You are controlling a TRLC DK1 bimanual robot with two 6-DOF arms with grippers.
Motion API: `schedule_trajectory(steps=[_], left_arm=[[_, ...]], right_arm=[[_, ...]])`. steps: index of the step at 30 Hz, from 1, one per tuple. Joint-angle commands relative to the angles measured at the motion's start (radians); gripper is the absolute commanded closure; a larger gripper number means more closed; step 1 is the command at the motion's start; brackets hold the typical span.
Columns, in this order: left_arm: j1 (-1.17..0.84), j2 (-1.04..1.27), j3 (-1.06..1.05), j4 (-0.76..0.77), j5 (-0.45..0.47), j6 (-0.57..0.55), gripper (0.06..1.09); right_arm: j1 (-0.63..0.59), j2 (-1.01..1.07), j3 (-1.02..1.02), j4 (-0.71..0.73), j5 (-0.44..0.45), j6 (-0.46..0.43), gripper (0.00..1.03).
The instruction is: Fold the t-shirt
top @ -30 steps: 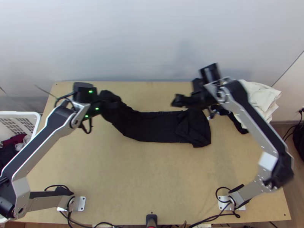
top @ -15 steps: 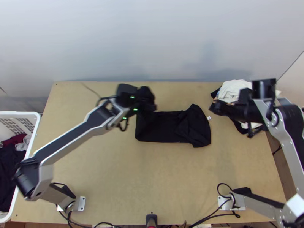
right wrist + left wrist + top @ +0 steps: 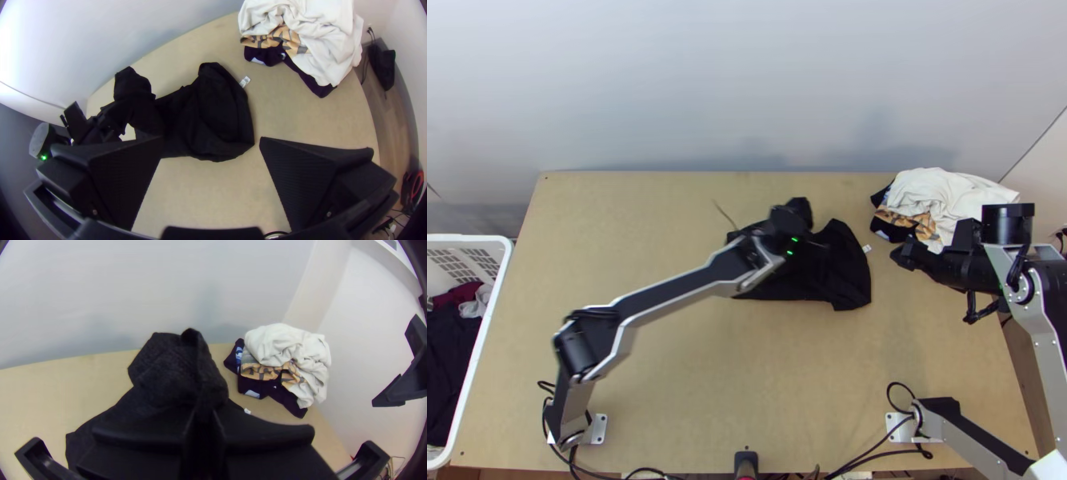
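My left gripper (image 3: pixel 793 234) is over the left part of the black t-shirt (image 3: pixel 847 268) in the top view. In the left wrist view the left gripper (image 3: pixel 203 418) is shut on the shirt (image 3: pixel 171 373), with cloth bunched up beyond its fingers. The shirt's right part lies on the table, compact and wrinkled, a small white tag beside its edge. My right gripper (image 3: pixel 905 254) stands to the right of the shirt. Seen in the right wrist view, the right gripper (image 3: pixel 211 138) is open, nothing between its fingers; the shirt (image 3: pixel 222 115) lies beyond them.
A pile of white, patterned and dark clothes (image 3: pixel 943 200) occupies the table's back right corner, close to the right gripper. At the left edge stands a white basket (image 3: pixel 499 276) holding clothes. Bare wood (image 3: pixel 747 376) stretches in front of the shirt.
My left gripper has carried the shirt's left end rightward, over the rest of the shirt. The right gripper has moved off to the right, away from the shirt, and then slightly nearer the table's front.
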Motion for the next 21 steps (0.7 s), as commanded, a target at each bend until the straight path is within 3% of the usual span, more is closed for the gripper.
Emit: schedule_trajectory(steps=[1, 21], left_arm=[[-0.089, 0.155, 0.134, 0.047, -0.08, 0.027, 1.05], [-0.125, 0.388, 0.398, -0.068, 0.035, -0.003, 1.05]], right_arm=[[-0.009, -0.004, -0.033, 0.004, 0.002, 0.0, 0.04], [-0.037, 0.004, -0.058, 0.021, 0.002, -0.001, 0.04]])
